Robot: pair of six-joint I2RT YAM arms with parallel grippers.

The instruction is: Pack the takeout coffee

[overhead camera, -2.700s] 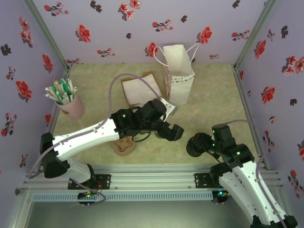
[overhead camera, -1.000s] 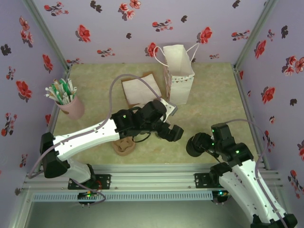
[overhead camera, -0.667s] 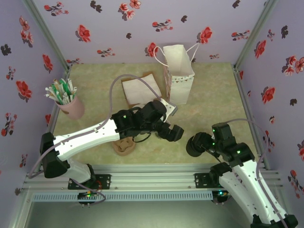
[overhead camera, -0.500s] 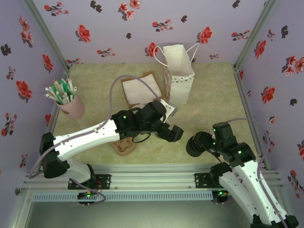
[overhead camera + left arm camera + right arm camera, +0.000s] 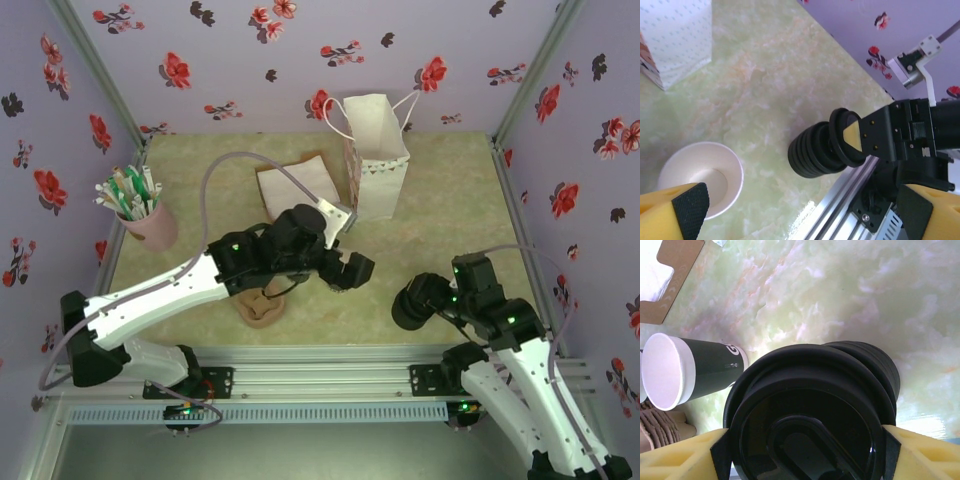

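**Evidently the cup awaited its lid**

At the top of the lid stack [image 5: 812, 152], the right claw [image 5: 802, 455] gripped one black lid [image 5: 805, 405] by its rim, presumably to cap the lidless coffee cup [image 5: 695, 370] on the surface to its left. The left claw [image 5: 800, 205] hung open and empty over that cup, likely to steady it.

My top camera sits high behind the arm bases, looking down on the whole table [image 5: 450, 200]. Left wrist camera looks down from mid-height across to the lid pile [image 5: 812, 150]; right wrist camera is nearly against a black lid [image 5: 810, 440]. Both wrist views share pile and open cup [image 5: 702, 180].
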